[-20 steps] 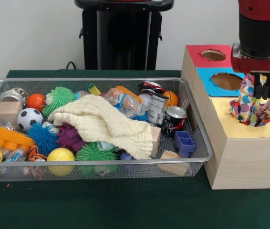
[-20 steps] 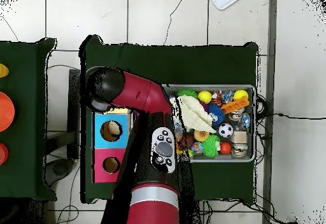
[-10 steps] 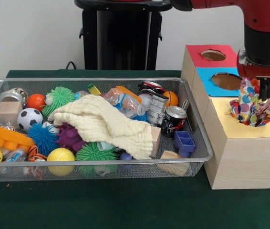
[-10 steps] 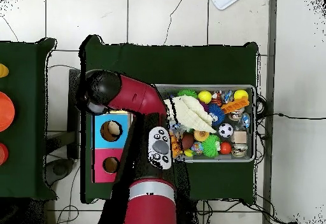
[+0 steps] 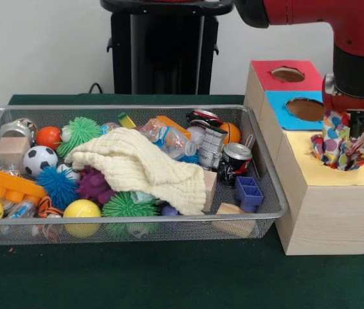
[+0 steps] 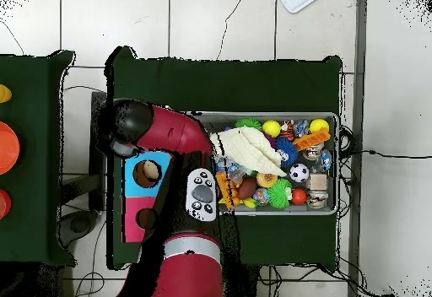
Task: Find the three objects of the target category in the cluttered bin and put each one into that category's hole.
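Observation:
A polka-dot cloth point(image 5: 341, 147) sits bunched in the hole of the yellow section point(image 5: 323, 175) of the wooden box, one fold sticking up. My gripper point(image 5: 349, 125) hangs just above it, closed, with one dark finger point(image 5: 360, 122) showing beside the fold and the other hidden behind the fabric. A cream knitted cloth point(image 5: 140, 167) lies draped over the toys in the wire bin point(image 5: 269, 212). In the overhead view the red arm point(image 6: 173, 133) covers the gripper and the yellow section; the cream cloth point(image 6: 249, 150) shows at the bin's left end.
The box also has a blue section point(image 5: 304, 109) and a red section point(image 5: 287, 74), each with a hole. The bin holds balls, spiky toys, cans, a plastic bottle point(image 5: 169, 138), wooden blocks and an orange brick point(image 5: 5, 183).
The gripper has come down a little toward the polka-dot cloth, which stays in the yellow hole and has sunk slightly. The arm has swung further across the box.

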`<move>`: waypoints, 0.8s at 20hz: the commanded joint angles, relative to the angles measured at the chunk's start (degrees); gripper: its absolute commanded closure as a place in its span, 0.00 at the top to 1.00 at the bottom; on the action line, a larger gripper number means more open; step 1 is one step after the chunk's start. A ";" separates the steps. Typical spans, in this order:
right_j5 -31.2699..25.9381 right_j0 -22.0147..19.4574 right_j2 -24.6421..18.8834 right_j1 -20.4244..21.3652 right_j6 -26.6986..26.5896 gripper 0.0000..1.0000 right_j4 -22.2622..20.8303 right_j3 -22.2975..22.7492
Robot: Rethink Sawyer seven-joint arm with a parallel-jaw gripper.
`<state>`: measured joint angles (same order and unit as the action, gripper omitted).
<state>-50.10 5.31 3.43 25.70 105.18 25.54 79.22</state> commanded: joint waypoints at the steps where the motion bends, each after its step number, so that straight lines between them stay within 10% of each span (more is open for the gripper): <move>1: -0.32 0.51 0.66 -4.40 10.72 0.00 -4.03 2.60; 16: -6.23 0.53 1.39 2.59 11.23 0.00 -2.24 5.07</move>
<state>-50.23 6.31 4.76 26.38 105.18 25.45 79.25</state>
